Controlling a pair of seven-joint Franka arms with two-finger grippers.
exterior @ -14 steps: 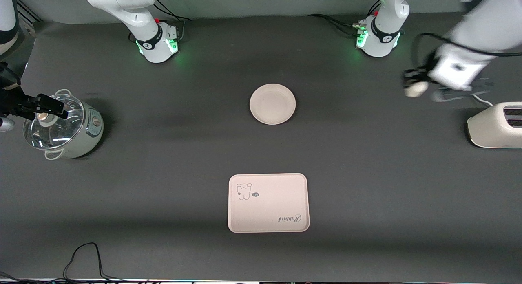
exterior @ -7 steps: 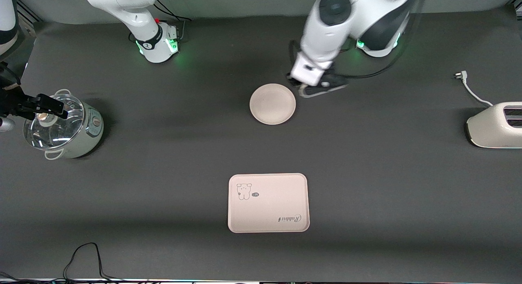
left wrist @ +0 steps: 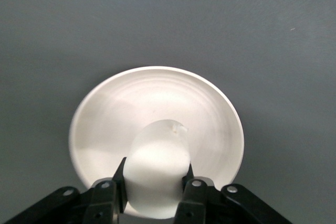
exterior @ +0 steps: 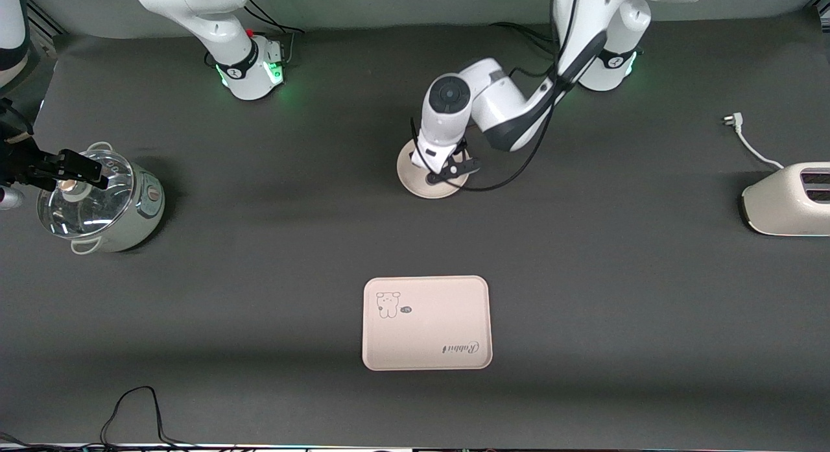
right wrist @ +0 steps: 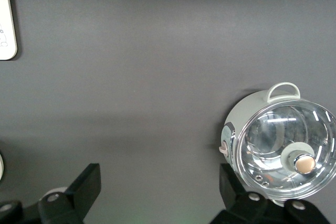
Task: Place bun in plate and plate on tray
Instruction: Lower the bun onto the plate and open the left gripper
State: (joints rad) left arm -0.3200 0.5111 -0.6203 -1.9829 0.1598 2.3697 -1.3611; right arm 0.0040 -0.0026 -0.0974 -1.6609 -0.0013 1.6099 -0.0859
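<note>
"Rabbit" script on the tray (exterior: 454, 296)

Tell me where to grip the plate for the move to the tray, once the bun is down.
Probably the plate's raised rim, one finger inside and one outside. Come from above at the edge toward the tray, which looks bare in the front view. The left gripper, over the plate, holds the bun.

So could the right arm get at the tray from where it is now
Probably yes. The right pincer hangs open over the pot, holding nothing, and bare table lies between it and the tray. The left pincer, holding the bun over the plate, is out of the way.
</note>
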